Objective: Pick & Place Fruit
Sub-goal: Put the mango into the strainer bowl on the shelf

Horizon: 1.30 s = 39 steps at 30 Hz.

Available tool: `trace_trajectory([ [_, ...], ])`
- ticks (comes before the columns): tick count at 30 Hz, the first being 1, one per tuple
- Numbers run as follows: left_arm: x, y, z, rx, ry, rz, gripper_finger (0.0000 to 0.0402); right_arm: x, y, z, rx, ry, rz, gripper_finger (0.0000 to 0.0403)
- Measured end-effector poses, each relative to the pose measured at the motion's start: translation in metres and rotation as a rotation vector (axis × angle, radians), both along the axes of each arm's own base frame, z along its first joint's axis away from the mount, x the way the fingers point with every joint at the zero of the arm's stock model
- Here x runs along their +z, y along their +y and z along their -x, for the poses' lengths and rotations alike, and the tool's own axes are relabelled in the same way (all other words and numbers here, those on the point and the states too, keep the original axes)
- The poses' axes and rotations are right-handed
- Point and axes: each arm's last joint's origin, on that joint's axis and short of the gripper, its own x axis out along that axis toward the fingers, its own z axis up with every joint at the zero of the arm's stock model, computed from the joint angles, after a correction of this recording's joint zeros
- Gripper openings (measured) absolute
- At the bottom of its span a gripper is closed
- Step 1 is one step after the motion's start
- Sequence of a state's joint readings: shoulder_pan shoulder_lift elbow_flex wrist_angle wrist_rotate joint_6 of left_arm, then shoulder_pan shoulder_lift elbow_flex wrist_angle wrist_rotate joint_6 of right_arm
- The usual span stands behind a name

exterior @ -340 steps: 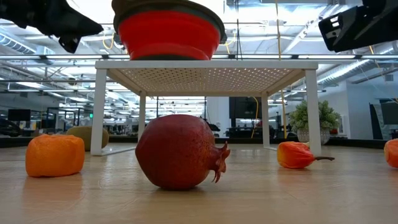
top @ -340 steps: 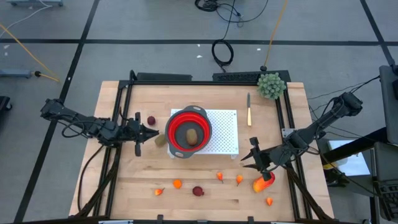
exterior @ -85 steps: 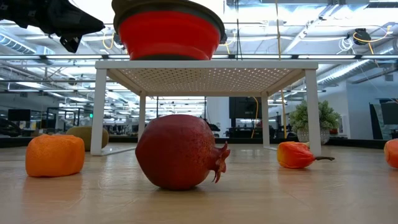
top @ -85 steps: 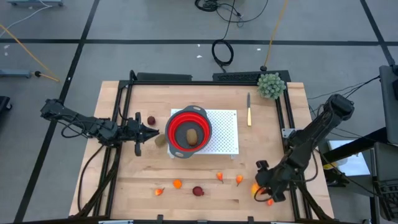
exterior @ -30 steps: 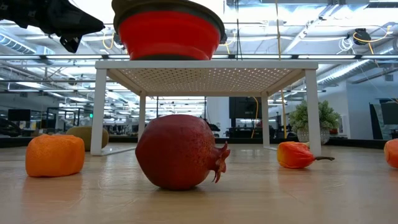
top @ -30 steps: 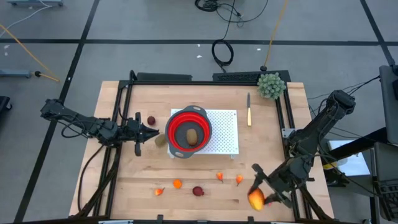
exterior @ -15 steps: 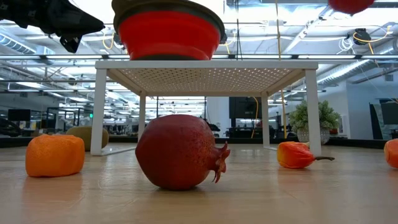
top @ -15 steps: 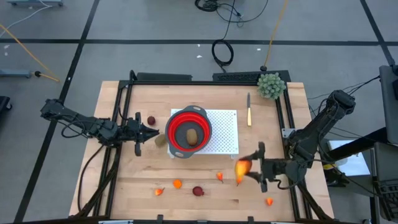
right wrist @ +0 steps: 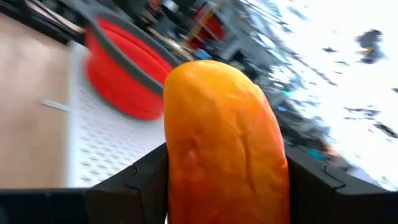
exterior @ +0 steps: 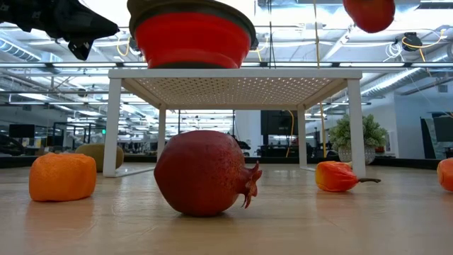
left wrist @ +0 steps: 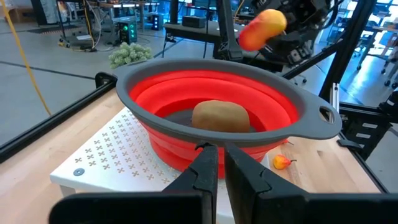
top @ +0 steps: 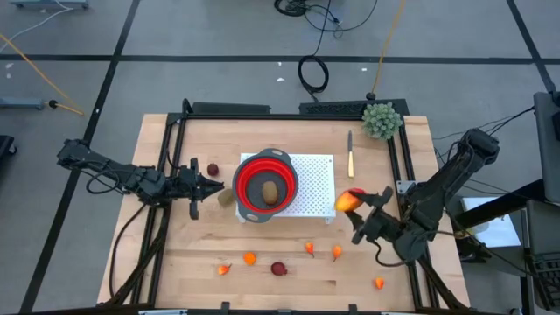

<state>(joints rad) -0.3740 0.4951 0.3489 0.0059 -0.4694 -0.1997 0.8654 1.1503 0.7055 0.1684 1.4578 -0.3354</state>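
1. Nearest the front edge of the worktop (top: 175, 271), several fruit pieces lie loose: a dark red pomegranate (exterior: 204, 172), an orange piece (exterior: 62, 176) beside it, and small orange bits (top: 336, 253) further along. None of these is being handled.

2. The step in hand is the carry. The right gripper (top: 357, 210) holds the red-orange oblong fruit (right wrist: 224, 143) in the air, its jaws set wide and clamped on the fruit's two sides. In the high view the fruit sits just off the right edge of the white perforated stand (top: 317, 188), clear of the worktop.

3. Next comes the red collapsible bowl (top: 264, 185) on that stand, with one brown kiwi (left wrist: 220, 116) already inside. Judging from this, the next move calls for bringing the oblong fruit across over the bowl's rim, lowering it, then releasing it beside the kiwi; it must clear the grey rim first.

4. The left gripper (left wrist: 214, 168) waits on the far side of the bowl, raised in the air, jaws closed on nothing. Another kiwi (top: 227, 198) lies just by it, and a dark red ball (top: 213, 170) sits nearby.
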Motion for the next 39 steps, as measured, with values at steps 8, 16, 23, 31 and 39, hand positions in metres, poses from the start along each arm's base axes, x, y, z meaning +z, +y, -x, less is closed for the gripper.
trace_trajectory([
  [8, 0.0, 0.0, 0.0, 0.003, -0.002, 0.021, 0.0026, -0.012, 0.001, -0.009, -0.131, 0.022, 0.091, 0.0223],
  [16, 0.0, 0.0, 0.0, 0.006, -0.003, 0.044, 0.0026, -0.019, -0.008, -0.021, -0.192, 0.06, 0.133, 0.0222],
  [23, 0.0, 0.0, 0.0, 0.007, -0.006, 0.042, 0.0026, -0.017, -0.009, -0.023, -0.202, 0.048, 0.118, 0.0228],
  [31, 0.014, 0.0, -0.001, 0.0, -0.135, 0.019, 0.0026, -0.018, -0.005, -0.026, -0.031, 0.11, 0.1, 0.0223],
  [39, 0.021, -0.002, -0.005, 0.0, -0.209, -0.005, 0.0026, -0.017, 0.001, -0.029, 0.21, 0.125, -0.007, 0.022],
])
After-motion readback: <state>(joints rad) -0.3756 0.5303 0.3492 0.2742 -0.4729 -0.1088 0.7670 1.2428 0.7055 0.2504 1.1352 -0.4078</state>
